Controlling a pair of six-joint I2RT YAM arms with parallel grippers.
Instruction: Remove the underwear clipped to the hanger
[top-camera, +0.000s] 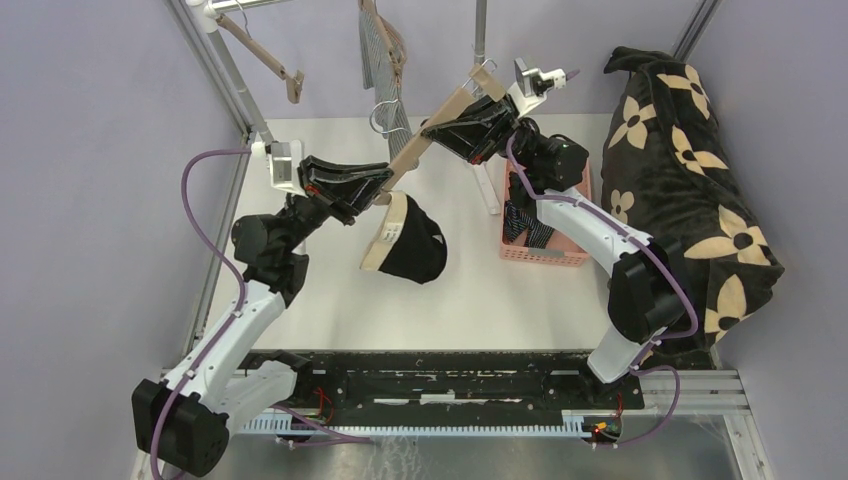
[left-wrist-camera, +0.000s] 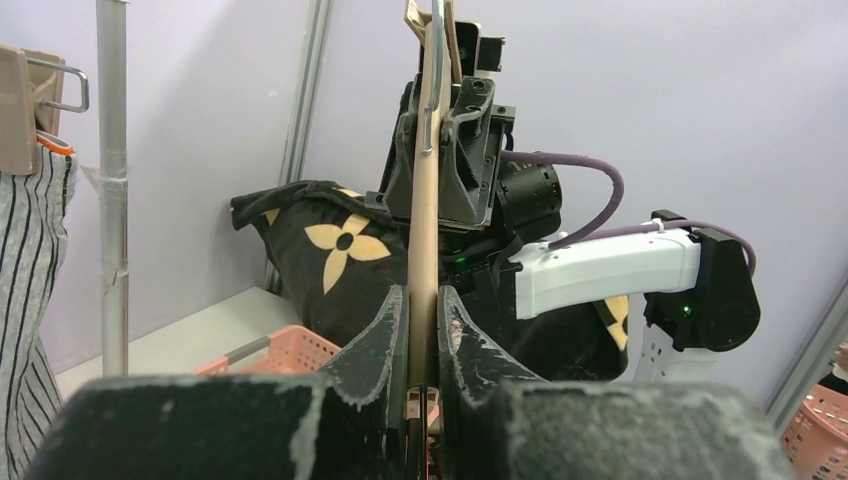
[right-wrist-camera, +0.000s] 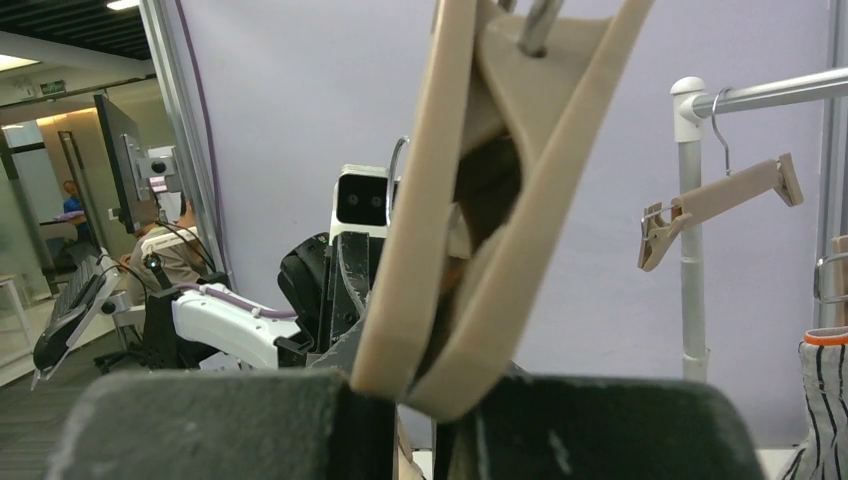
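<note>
Freeing the black pair looks like the step in hand. Both grippers hold the tan hanger aslant. The left gripper is pressed together on its bar, which runs edge-on between the fingers. The right gripper, farther up the bar, pinches the bar itself.

The black pair hangs from the clip at the low end, just past the left fingertips and below them.

To do this well, I judge, the right gripper should hold the hanger steady. The left can then let go of the bar, move outward to the clip and squeeze its tail so the jaws part. Tugging the cloth with the clip closed risks stretching it, or twisting the hanger out of the right grip.

The pink basket sits under the right arm, behind its fingertips. It holds the navy striped pair, so the black one probably belongs there too. The grey-striped pair hangs clipped up beyond both grippers, touched by neither.
</note>
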